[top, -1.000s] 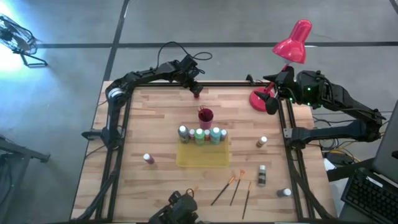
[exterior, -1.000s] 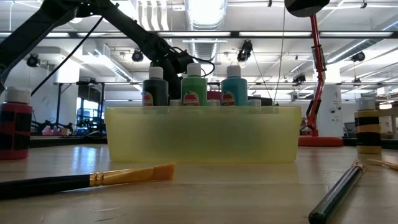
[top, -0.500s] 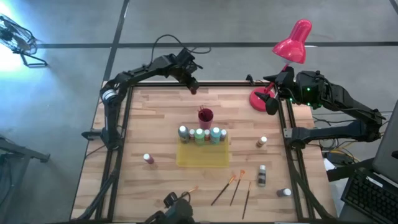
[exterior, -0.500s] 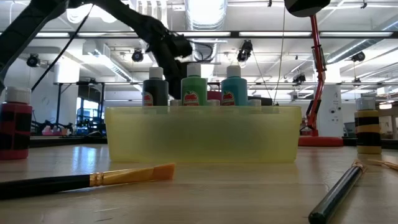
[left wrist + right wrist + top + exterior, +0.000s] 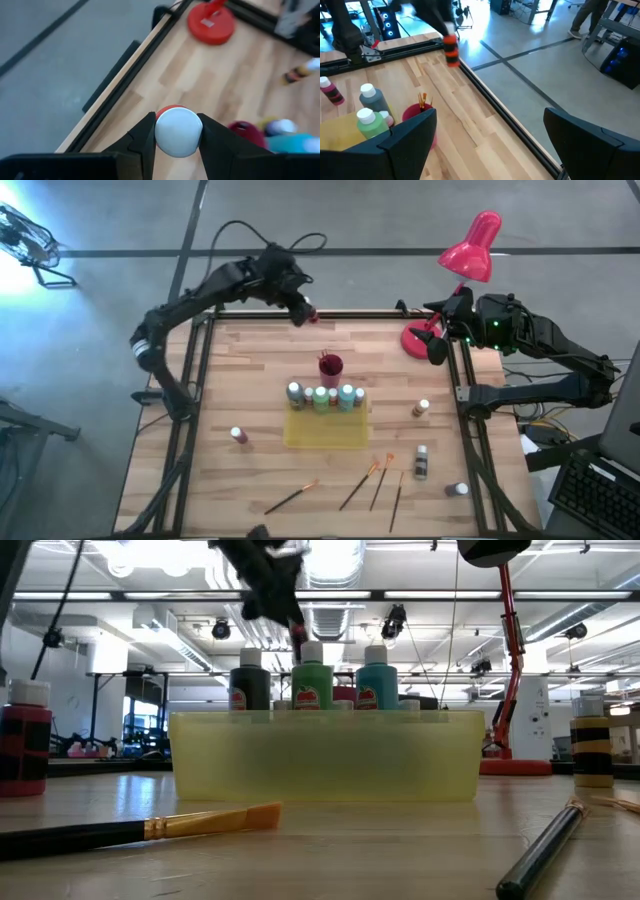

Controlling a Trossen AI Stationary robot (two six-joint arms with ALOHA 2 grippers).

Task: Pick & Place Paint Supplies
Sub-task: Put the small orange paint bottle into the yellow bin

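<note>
Wooden tabletop, and I have the left gripper [image 5: 175, 131] clamped on a red bottle [image 5: 311, 314], lifted over the far edge. Six bottles [image 5: 321, 396] already stand in the tray [image 5: 325, 431]; I judge the job under half done. Four bottles and four brushes [image 5: 372, 483] lie loose. Cup [image 5: 330, 366] crowds the tray's far side. Right gripper [image 5: 487, 135] waits spread wide beside the lamp [image 5: 470, 250].
</note>
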